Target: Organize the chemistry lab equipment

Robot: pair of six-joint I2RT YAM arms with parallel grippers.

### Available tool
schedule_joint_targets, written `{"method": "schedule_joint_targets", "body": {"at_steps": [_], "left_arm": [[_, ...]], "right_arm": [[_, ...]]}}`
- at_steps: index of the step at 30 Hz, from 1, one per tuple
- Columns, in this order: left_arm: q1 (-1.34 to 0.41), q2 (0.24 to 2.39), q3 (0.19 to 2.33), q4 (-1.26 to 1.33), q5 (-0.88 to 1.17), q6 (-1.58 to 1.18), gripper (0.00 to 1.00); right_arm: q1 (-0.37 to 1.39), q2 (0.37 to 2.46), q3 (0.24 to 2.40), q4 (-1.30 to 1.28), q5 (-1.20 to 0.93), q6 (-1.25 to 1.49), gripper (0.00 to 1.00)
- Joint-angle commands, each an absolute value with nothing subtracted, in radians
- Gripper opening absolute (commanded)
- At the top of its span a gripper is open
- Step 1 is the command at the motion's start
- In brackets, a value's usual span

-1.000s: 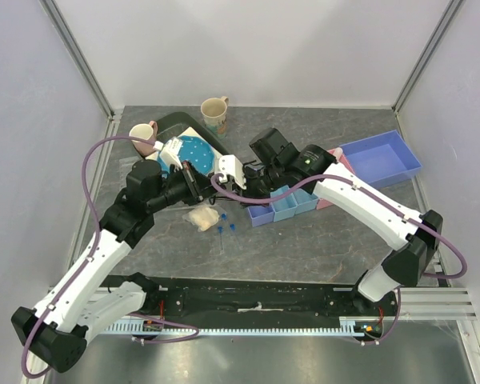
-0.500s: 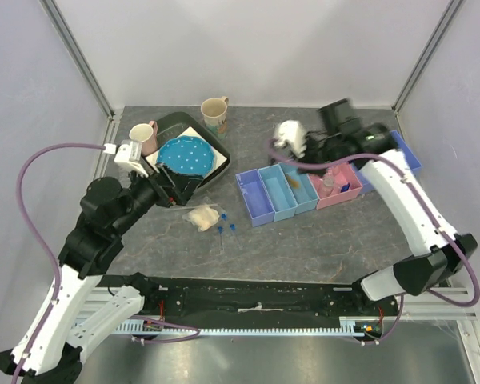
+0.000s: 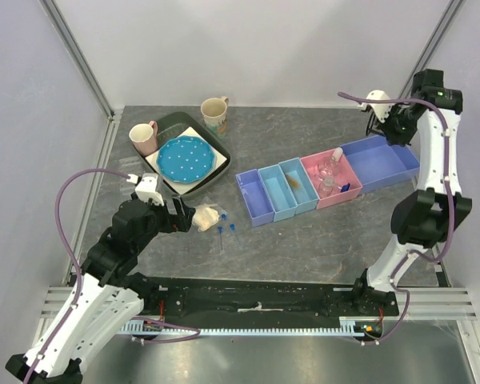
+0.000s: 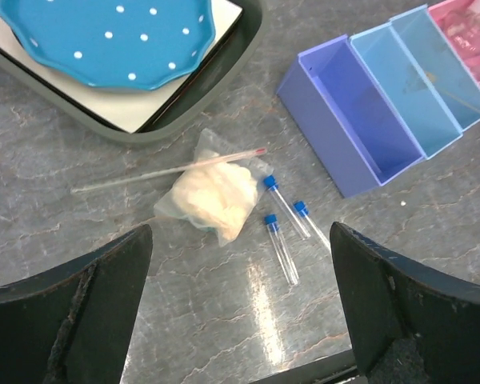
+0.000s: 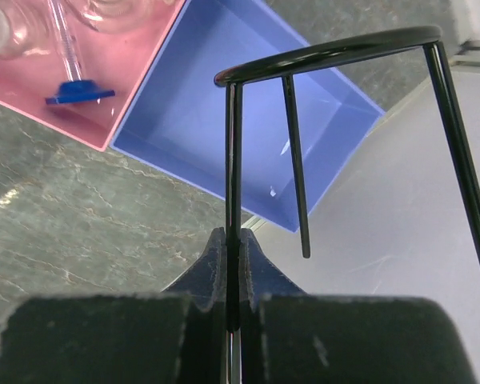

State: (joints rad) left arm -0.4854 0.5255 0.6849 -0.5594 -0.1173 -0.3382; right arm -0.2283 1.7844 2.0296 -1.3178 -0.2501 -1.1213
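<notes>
Flask (image 3: 330, 168), cylinder (image 5: 78, 92) in pink bin (image 5: 120, 56); amber tube (image 3: 293, 182) in neighbouring light-blue bin (image 3: 302, 194)

both arms (image 3: 104, 300) have white links, black joints and purple cables (image 3: 61, 210).

The plate (image 4: 104, 40) is bright blue with scattered white dots, the sheet (image 4: 228, 20) white, the tray (image 4: 200, 78) dark grey-green. The table (image 4: 432, 240) is grey with pale marble veining. The tubes (image 4: 286, 210) are clear with blue caps, the bag (image 4: 216, 200) creamy white, the wire frame (image 5: 234, 160) glossy black. The small bin (image 3: 254, 198) and the large bin (image 3: 380, 164) are violet-blue, the two middle bins (image 3: 277, 192) light blue, the fourth bin (image 3: 316, 166) pink. One mug (image 3: 143, 138) is pink, the other mug (image 3: 215, 114) cream with a faint print
</notes>
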Motion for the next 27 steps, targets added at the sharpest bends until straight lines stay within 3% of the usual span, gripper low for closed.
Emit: {"method": "schedule_joint_targets", "body": {"at_steps": [1,7,27], "left_arm": [[-0.483,0.479,0.664,-0.512,-0.156,-0.290,0.98],[-0.483,0.482,0.657,-0.500,-0.170,-0.272,0.98],[-0.483,0.489,0.655,-0.499,-0.161,-0.270,0.98]], "right_arm": [[-0.221,1.885,2.094,-1.434,-0.206,-1.230,0.04],[-0.221,2.022,2.146,-1.434,-0.161,-1.213,0.04],[-0.219,2.183,2.098,-1.430,-0.117,-1.187,0.13]]}}
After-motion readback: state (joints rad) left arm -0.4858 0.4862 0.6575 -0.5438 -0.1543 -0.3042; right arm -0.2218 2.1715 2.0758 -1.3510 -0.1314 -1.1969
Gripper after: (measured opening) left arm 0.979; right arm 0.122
